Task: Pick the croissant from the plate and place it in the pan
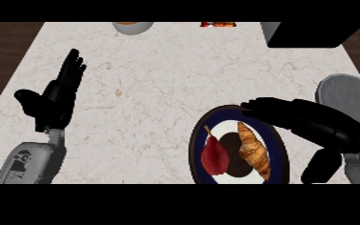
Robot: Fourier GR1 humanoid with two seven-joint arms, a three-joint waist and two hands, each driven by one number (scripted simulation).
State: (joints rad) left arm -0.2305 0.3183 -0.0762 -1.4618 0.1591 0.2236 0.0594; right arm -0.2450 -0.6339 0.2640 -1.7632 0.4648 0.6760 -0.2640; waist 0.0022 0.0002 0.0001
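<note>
Hovering right hand (309, 119) (fingers extended) above plate's (198, 143) croissant (254, 150).

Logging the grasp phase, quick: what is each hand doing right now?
Left hand: open, resting at the counter's left, holding nothing.
Right hand: open, holding nothing, over the plate's right rim beside the croissant.

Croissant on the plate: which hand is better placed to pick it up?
The right hand. It hovers at the plate's upper right edge, fingers extended just above the croissant. The left hand rests open, fingers up, at the counter's far left.
</note>
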